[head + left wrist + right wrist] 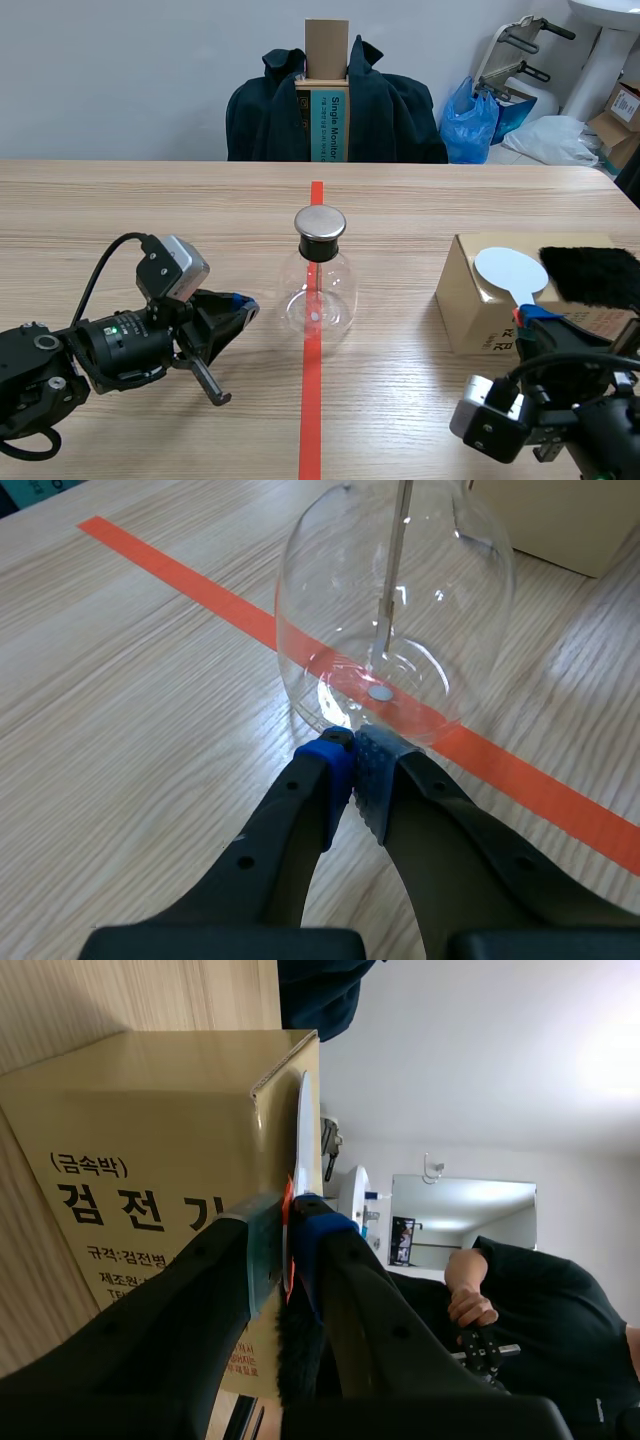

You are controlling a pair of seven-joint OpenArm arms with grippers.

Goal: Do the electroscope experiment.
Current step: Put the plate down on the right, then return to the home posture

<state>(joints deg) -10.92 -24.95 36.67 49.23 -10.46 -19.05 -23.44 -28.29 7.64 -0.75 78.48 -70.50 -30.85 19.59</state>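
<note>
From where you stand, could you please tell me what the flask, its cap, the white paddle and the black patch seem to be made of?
Flask: glass or clear plastic; see-through, with glossy highlights.
Cap: likely metal; brushed silver top, dark rim.
White paddle: probably plastic; a smooth, flat, matte disc.
Black patch: fur or fleece; matte, with fuzzy edges.

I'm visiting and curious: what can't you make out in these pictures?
The rod's tip inside the glass flask: too small in the scene view, though visible in the left wrist view.
The white paddle's handle: scene view, covered by the right gripper.
The box's label: right wrist view, its lower lines hidden behind that gripper.
The black fur: scene view, cut by the edge.
</note>
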